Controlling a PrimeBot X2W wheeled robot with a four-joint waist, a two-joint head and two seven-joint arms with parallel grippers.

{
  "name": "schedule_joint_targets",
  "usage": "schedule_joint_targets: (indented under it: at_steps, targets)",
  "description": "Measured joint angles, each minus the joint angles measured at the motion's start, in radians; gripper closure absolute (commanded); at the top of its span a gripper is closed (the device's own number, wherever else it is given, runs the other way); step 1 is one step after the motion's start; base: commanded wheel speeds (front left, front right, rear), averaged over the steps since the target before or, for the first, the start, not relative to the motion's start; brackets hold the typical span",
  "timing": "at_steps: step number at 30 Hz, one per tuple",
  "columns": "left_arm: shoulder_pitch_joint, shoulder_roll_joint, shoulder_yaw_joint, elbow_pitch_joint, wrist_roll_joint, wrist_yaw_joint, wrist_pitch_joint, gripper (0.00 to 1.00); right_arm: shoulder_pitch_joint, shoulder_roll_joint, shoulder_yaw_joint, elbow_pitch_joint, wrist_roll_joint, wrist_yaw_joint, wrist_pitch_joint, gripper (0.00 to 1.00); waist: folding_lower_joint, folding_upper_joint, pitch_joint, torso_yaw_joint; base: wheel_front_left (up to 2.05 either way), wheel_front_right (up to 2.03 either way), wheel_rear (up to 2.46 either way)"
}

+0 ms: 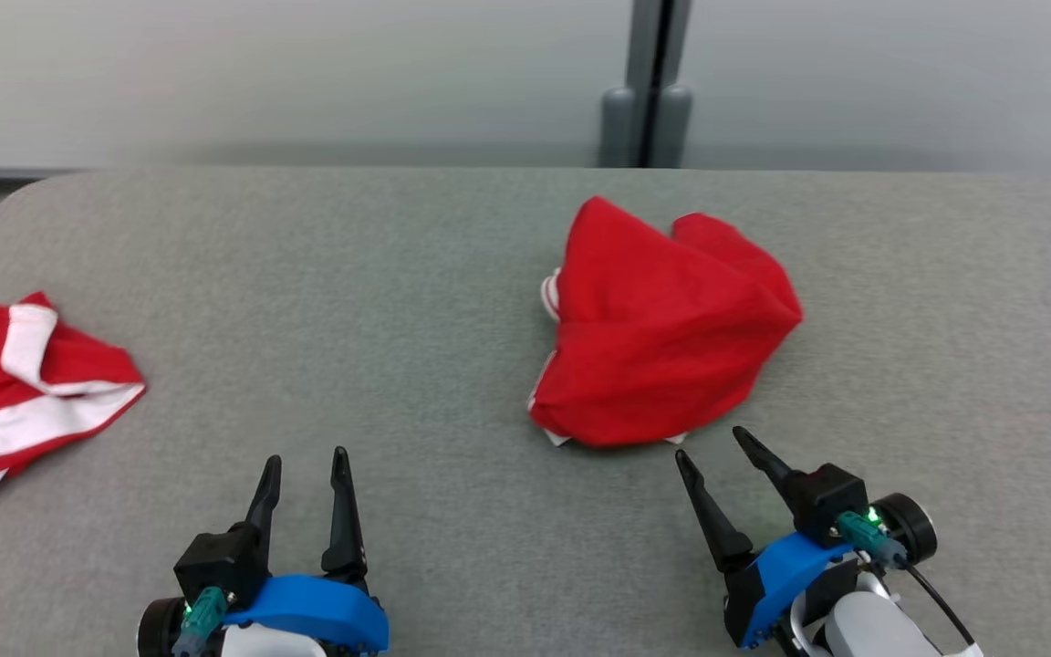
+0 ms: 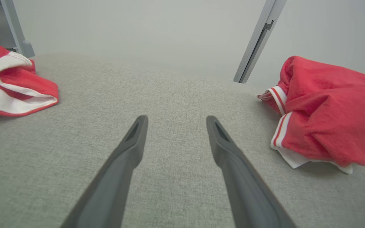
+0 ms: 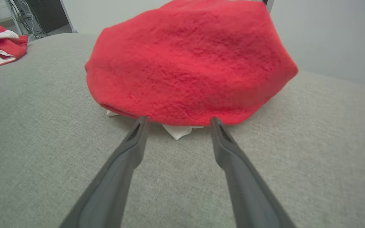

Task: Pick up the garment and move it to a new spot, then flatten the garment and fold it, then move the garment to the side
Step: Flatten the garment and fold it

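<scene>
While both grippers are held near the front of the grey table (image 1: 352, 274), the red garment (image 1: 662, 338) is seen in the head view as a rumpled heap right of the table's middle. The right gripper (image 1: 710, 443) is placed just before the heap's near edge. Its two dark fingers are spread apart and nothing is held between them. From above it cannot be told whether the tips touch the cloth.

A closer account is given by the right wrist view. There the garment's fuzzy near fold bulges just beyond the right gripper (image 3: 178, 118), and a white corner (image 3: 177, 130) pokes out from under the fold between the two tips. Contact cannot be settled here either.

The heap's side is presented in the left wrist view, where two cuffs (image 2: 279, 126) banded in white and red are seen plainly, with white fabric tucked beneath. In the head view these are reduced to a small striped patch at the heap's left edge.

The left gripper (image 1: 306, 456) is held over bare table, its fingers parted and empty. A second garment (image 1: 24, 392), red with broad white bands, lies at the table's left edge, well apart from the heap. A grey post (image 1: 649, 91) is seen behind the table.
</scene>
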Motion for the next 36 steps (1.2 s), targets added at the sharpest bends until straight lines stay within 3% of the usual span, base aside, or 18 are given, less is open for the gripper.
schedule_joint_targets:
  at_steps: [14, 15, 16, 18, 25, 31, 36]
  targets:
    - [-0.024, 0.000, -0.050, -0.017, -0.024, 0.021, 0.000, 0.00, -0.107, -0.011, -0.102, 0.190, -0.026, 0.000, -0.003, 0.00, 0.0000, -0.0001, 0.118, 0.153, 0.00, 0.00, 0.00]
    - [-0.024, 0.000, -0.052, -0.017, -0.024, 0.022, 0.000, 0.00, -0.113, -0.009, -0.109, 0.197, -0.025, 0.000, -0.006, 0.06, 0.0000, 0.0000, 0.123, 0.159, 0.00, 0.00, 0.00]
    - [-0.024, 0.001, -0.052, -0.017, -0.024, 0.026, 0.000, 0.00, -0.114, -0.007, -0.112, 0.198, -0.018, 0.000, -0.006, 0.61, -0.0001, -0.0001, 0.127, 0.162, 0.00, 0.00, 0.00]
    - [-0.024, 0.001, -0.050, -0.017, -0.022, 0.027, 0.000, 0.00, -0.116, -0.004, -0.115, 0.196, -0.015, 0.000, -0.006, 1.00, -0.0002, -0.0001, 0.133, 0.161, 0.00, 0.00, 0.00]
    - [-0.023, 0.000, -0.031, -0.008, -0.013, 0.017, 0.000, 0.00, -0.076, -0.008, -0.151, 0.138, 0.004, 0.000, 0.000, 1.00, -0.0001, 0.0000, 0.108, 0.119, 0.00, 0.00, 0.00]
    - [-0.013, 0.000, -0.027, 0.010, -0.014, -0.002, 0.000, 0.00, -0.077, -0.082, -0.242, -0.031, 0.019, 0.000, 0.000, 1.00, 0.0000, 0.0000, 0.057, 0.050, 0.00, 0.00, 0.00]
    - [-0.003, 0.000, -0.035, 0.017, -0.023, -0.011, 0.000, 0.00, -0.172, -0.125, -0.251, -0.165, 0.021, 0.000, 0.000, 1.00, -0.0002, 0.0000, -0.005, 0.003, 0.00, 0.00, 0.00]
